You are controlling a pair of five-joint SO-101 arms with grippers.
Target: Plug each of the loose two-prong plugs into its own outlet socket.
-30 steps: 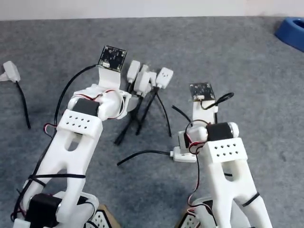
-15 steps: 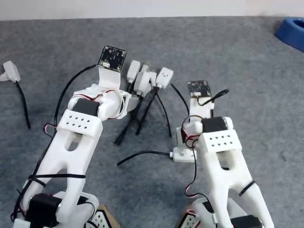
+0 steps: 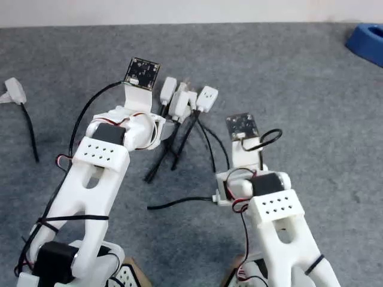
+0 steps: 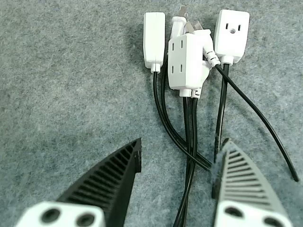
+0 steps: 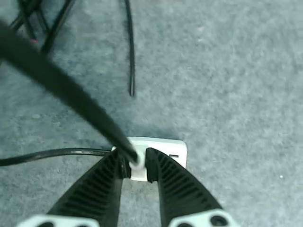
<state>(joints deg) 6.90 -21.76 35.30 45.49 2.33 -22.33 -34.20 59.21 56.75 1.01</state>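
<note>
A cluster of white cord ends lies ahead of my open left gripper [image 4: 177, 161]: a narrow socket [image 4: 154, 33], a multi-outlet block [image 4: 186, 61], a socket facing up [image 4: 231, 29], and a plug [image 4: 179, 21] whose metal prongs point away behind the block. Their black cords [image 4: 189, 123] run back between my left fingers. My right gripper [image 5: 136, 165] is shut on a white plug [image 5: 137, 162] whose black cord rises toward the camera. Right under it lies a white socket [image 5: 163, 145] on the carpet; whether the prongs are in it is hidden. From above, this socket [image 3: 219, 197] is at the right arm's wrist.
Another white cord end [image 3: 13, 89] with a black cord lies at the far left of the grey carpet. A blue bowl [image 3: 366, 39] sits at the back right corner. Loose black cords [image 3: 173, 152] spread between the two arms.
The right arm has moved down toward the carpet, and its camera board has moved with it. The cord of its plug has shifted along. The left arm has stayed still.
</note>
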